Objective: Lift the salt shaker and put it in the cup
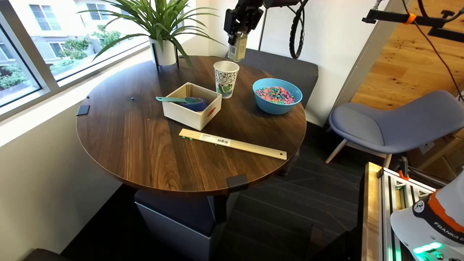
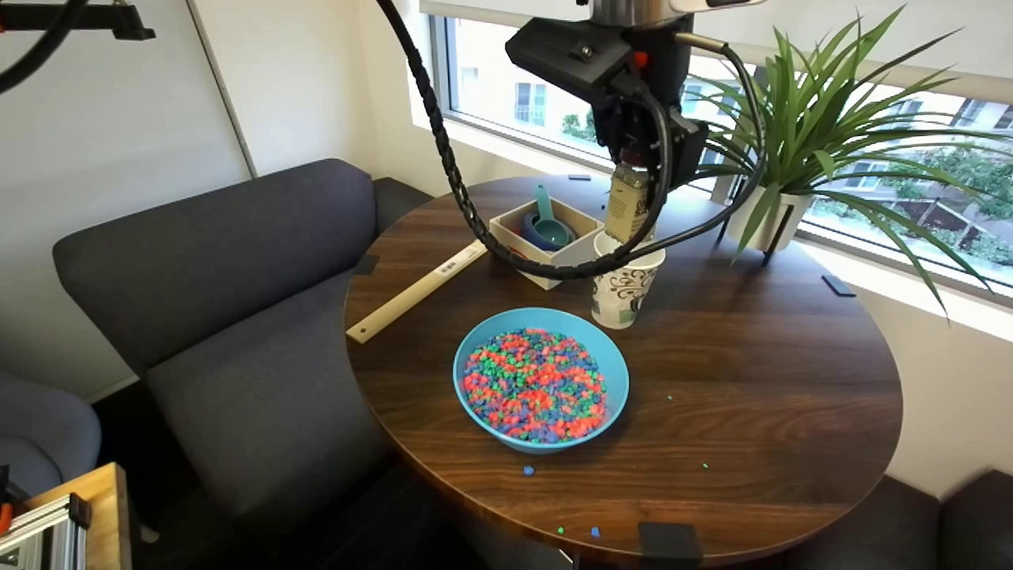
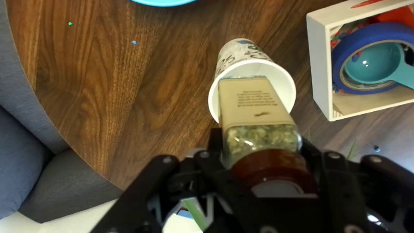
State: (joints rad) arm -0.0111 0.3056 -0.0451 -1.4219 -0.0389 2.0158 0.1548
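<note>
We see the end effector [image 3: 262, 145] gripping the beige-labelled glass salt shaker [image 3: 252, 100] by its capped end and holding it base-down just above the rim of the patterned paper cup [image 1: 225, 85], which stands upright on the round wooden surface [image 1: 123, 152] near a blue bowl [image 1: 274, 107] and a cream box [image 1: 181, 115].

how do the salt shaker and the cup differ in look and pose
The salt shaker hangs in the hand; the cup stands on the table. The salt shaker is boxy and capped; the cup is round and open. The salt shaker is partly transparent; the cup looks opaque. Both carry printing.
</note>
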